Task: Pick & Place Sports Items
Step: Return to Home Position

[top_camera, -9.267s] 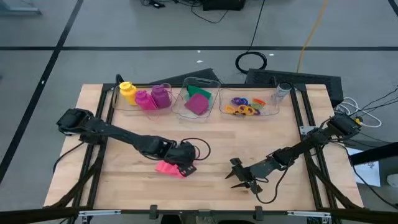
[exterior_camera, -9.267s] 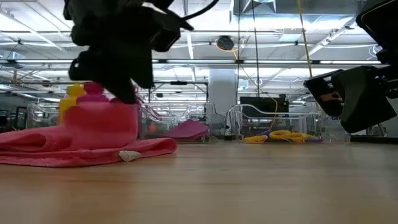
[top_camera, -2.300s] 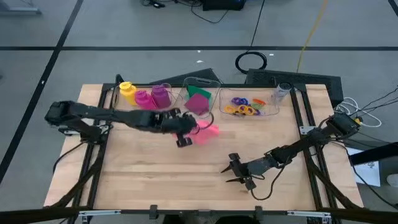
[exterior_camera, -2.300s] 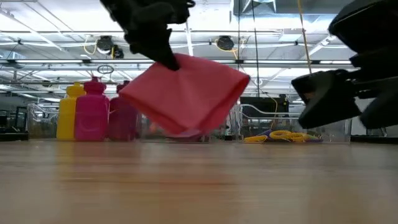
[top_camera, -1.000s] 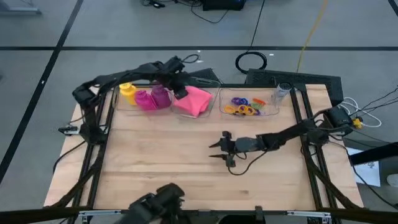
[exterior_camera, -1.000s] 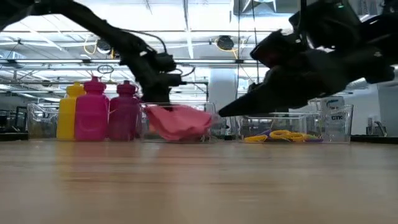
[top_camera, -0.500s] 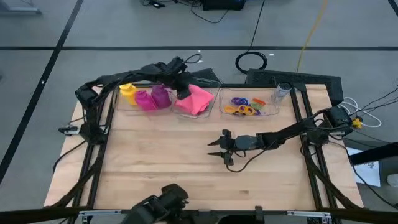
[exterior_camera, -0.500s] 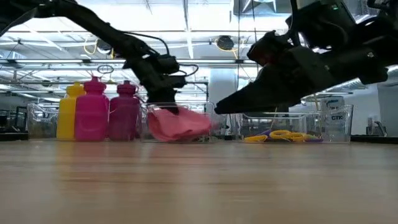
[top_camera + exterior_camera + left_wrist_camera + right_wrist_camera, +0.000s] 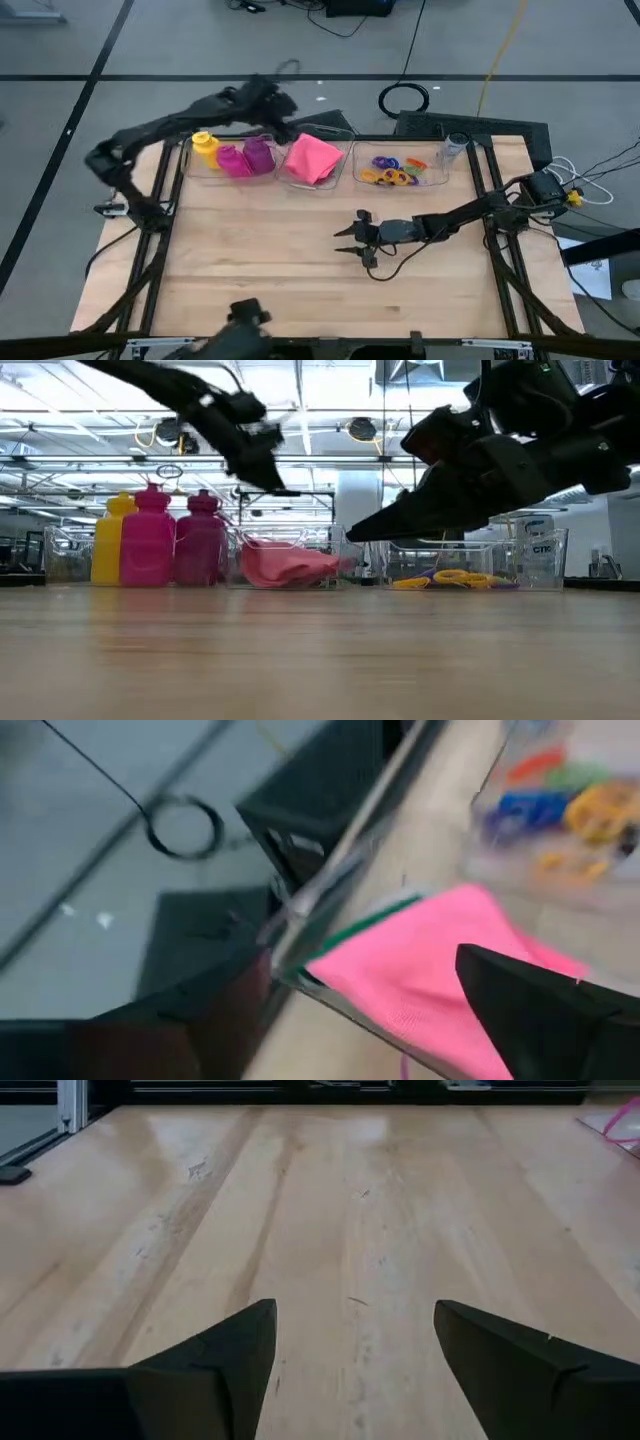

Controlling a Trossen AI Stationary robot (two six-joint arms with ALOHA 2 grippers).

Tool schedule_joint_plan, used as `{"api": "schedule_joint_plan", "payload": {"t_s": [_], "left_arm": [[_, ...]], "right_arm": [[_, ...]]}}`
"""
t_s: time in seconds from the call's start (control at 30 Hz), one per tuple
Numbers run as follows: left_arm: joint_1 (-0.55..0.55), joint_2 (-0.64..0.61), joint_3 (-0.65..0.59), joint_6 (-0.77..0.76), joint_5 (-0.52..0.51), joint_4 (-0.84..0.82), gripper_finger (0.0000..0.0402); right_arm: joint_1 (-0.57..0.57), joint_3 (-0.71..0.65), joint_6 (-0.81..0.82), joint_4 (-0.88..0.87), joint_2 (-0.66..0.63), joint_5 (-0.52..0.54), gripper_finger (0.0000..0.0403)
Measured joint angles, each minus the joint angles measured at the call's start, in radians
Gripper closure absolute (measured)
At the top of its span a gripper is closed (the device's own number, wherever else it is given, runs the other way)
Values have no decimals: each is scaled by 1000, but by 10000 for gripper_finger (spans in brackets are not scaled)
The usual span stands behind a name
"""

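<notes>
A pink cloth (image 9: 312, 158) lies crumpled in the middle clear bin (image 9: 327, 130), on top of a green cloth whose edge (image 9: 366, 924) shows in the left wrist view. My left gripper (image 9: 274, 100) hangs open above the bin's far left corner, touching nothing; its fingers (image 9: 540, 1010) stand wide apart over the cloth (image 9: 440, 975). Yellow (image 9: 205, 147), magenta (image 9: 230, 160) and purple (image 9: 259, 155) bottles stand upright in the left bin. Coloured rings (image 9: 394, 171) lie in the right bin. My right gripper (image 9: 341, 240) waits open just above the bare table middle (image 9: 355, 1315).
The three clear bins stand in a row along the table's far edge. A small clear cup (image 9: 456, 146) stands at the far right. Black table frame rails run down both sides. Bare wood lies in front of the bins.
My left gripper has let go of the pink cloth and opened. It has risen from the middle bin and drawn back toward the far left, tipping as it went. The pink cloth stays settled in the bin.
</notes>
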Motion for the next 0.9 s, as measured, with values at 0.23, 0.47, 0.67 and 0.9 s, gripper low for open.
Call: {"api": "schedule_joint_plan", "payload": {"t_s": [0.23, 0.47, 0.67, 0.9], "left_arm": [[0, -256, 0, 52, 68, -82, 119], [4, -491, 0, 84, 118, -268, 119], [16, -674, -61, 87, 198, -314, 119], [16, -915, -380, 53, 223, -100, 119]], "right_arm": [[-4, 0, -2, 1, 0, 0, 200], [-4, 0, 11, 1, 0, 0, 200], [-4, 0, 4, 1, 0, 0, 200], [-4, 0, 6, 3, 0, 1, 200]]}}
